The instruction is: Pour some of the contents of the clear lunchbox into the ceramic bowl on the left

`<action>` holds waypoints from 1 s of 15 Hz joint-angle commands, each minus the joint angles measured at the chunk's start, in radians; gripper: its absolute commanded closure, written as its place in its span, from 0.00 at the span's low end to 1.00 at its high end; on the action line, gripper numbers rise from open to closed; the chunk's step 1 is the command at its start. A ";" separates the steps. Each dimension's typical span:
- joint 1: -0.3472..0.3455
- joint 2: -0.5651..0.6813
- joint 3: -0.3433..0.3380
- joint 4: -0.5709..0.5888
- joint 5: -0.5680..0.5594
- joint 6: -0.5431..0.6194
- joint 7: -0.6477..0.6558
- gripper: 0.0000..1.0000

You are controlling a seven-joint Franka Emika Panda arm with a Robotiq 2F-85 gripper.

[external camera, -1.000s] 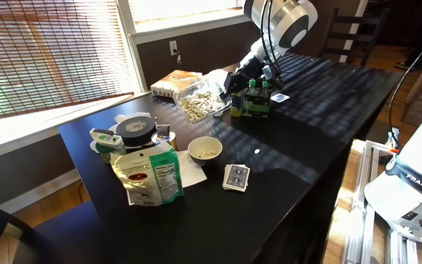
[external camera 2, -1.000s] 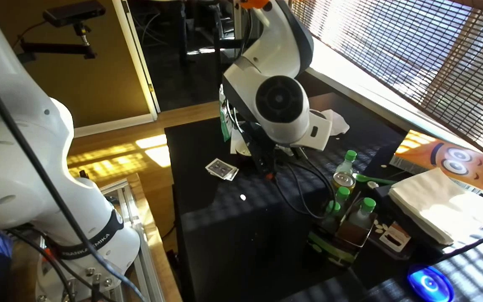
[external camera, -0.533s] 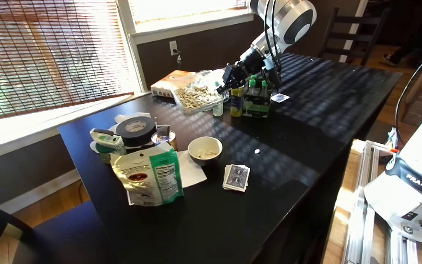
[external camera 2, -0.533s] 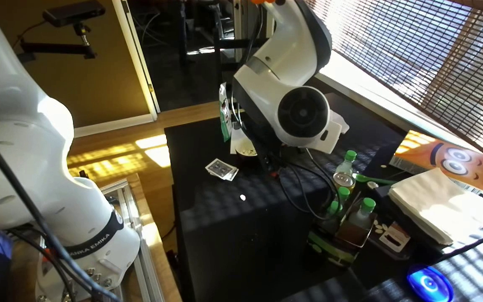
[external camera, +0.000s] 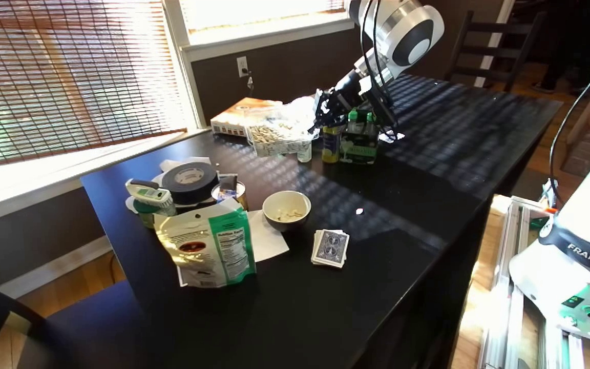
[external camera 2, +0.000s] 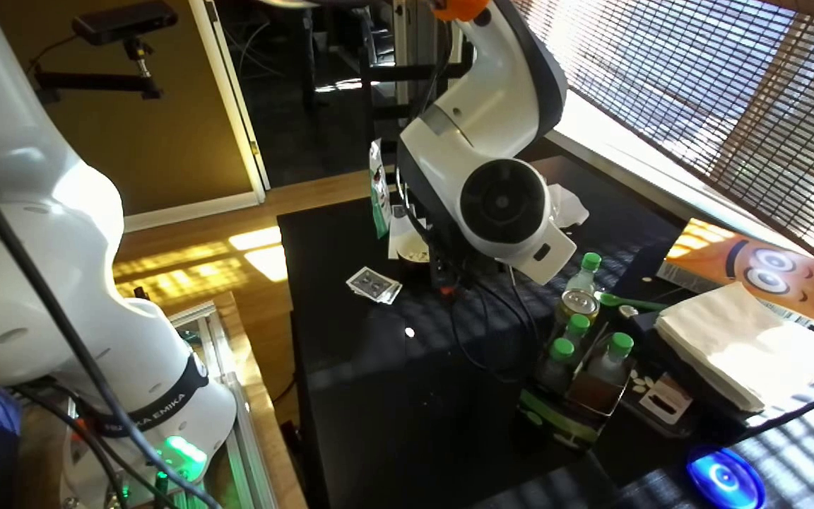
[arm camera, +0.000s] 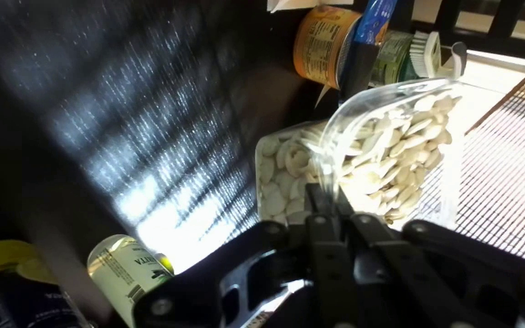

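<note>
Exterior view, left to right. Scrub brush (external camera: pixel 149 193) at the far left of the table (external camera: pixel 402 205); then a green-and-white pouch (external camera: pixel 205 248), standing upright. Neither seems to have a part in the pour. Sheet of white paper (external camera: pixel 268 242) next, just beside the bowl.

Clear lunchbox (external camera: pixel 274 148): over the window side of the table, well apart from the bowl, open side up and roughly level. Whether its base touches anything: cannot tell. Contents, by the wrist view, look like pumpkin seeds (arm camera: pixel 394 159) in the shell; a good heap is in the box.

Ceramic bowl (external camera: pixel 285 199): cream inside, dark outside, upright. A few seeds (external camera: pixel 290 216) lie in its bottom, visible in both exterior views. Judgement: pour done, if a small portion counts as "some"; far more is in the box than in the bowl.

Gripper (arm camera: pixel 331 200): clamped on the lunchbox wall, box not released.

Playing cards (external camera: pixel 331 248) right of the bowl. Carton of green-capped bottles (external camera: pixel 359 146) farther right, near the gripper. Small white piece (external camera: pixel 359 211) on the tabletop, perhaps a spilled seed.

Left to do, as I judge it: set the lunchbox down level and let go; if the portion is thought thin, tip in more first.
</note>
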 commanded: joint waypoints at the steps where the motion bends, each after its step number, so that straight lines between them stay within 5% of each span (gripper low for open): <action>1: 0.025 0.037 -0.011 0.036 -0.002 -0.006 0.165 0.99; 8: 0.044 0.173 -0.006 0.140 0.035 -0.005 0.341 0.99; 15: 0.091 0.361 0.011 0.319 0.104 0.064 0.351 0.99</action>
